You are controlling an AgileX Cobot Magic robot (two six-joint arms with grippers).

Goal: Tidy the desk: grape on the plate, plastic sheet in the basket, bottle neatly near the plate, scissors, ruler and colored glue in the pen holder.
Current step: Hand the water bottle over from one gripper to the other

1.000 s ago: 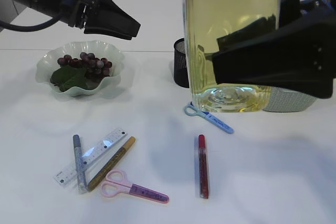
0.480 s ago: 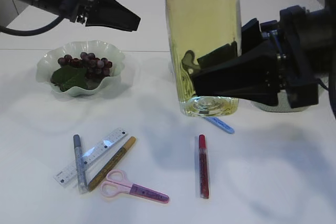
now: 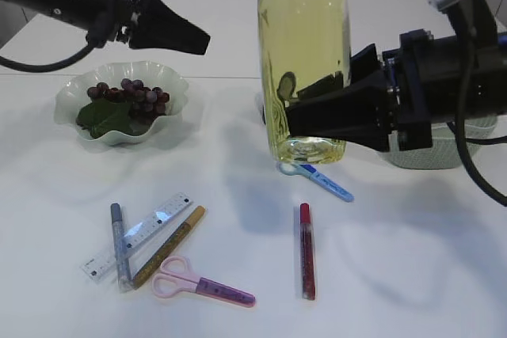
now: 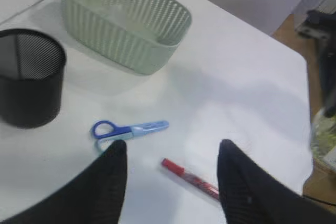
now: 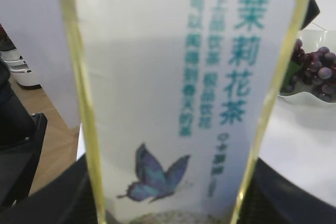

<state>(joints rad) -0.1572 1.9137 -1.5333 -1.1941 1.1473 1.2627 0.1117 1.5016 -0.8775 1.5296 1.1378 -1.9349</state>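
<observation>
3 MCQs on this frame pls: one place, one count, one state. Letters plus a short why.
1. Where are the grapes?
A. on the plate
B. in the basket
C. beside the ruler

2. How many pairs of scissors lie on the table?
A. one
B. two
C. three

3. What is the bottle doing?
A. lying on the table
B. standing in the pen holder
C. held upright off the table by the right gripper

Answers:
1 A: they sit with a green leaf on the pale plate.
2 B: blue scissors and pink scissors.
3 C: the black fingers clamp it, its base clear of the table.
</observation>
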